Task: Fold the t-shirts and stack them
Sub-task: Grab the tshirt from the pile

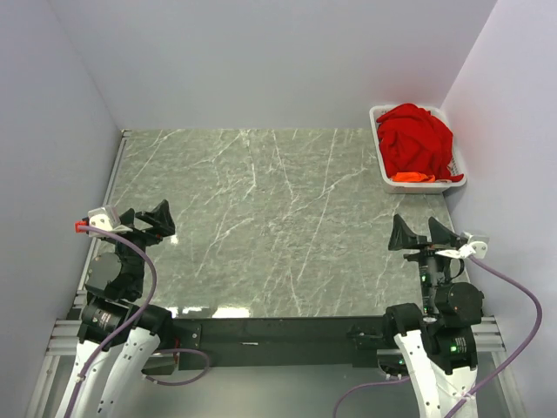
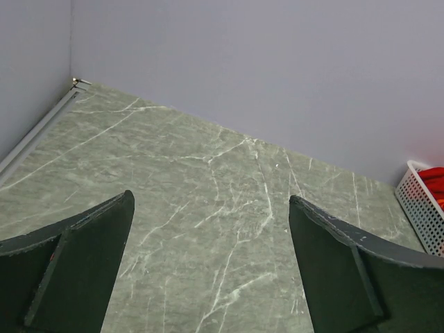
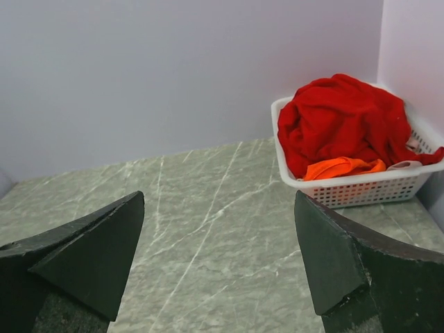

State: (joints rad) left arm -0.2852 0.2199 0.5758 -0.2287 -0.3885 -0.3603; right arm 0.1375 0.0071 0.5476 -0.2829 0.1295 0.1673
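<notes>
Although it is too crumpled for collar or hem to be told, the red t-shirt [image 1: 418,138] forms a heap whose long axis runs roughly along the twelve-to-six line of the overhead view, parallel to the long sides of the white slotted basket [image 1: 380,161] that contains it. Seen from the centre of the green marbled table [image 1: 261,226], the basket sits at about two o'clock, in the far right corner against the pale walls [image 1: 261,61]. An orange t-shirt [image 1: 412,177] shows beneath the red one at the basket's six-o'clock end, and in the right wrist view a pale fold of cloth [image 3: 406,165] lies beside it on the rim. The red heap rises above the rim and covers most of what is under it.

The left gripper [image 1: 146,218] hovers at nine o'clock and the right gripper [image 1: 420,233] at three o'clock, each with its jaws spread wide and nothing between them. Both are well apart from the basket. Purple cables [image 1: 522,296] loop from the wrists.
</notes>
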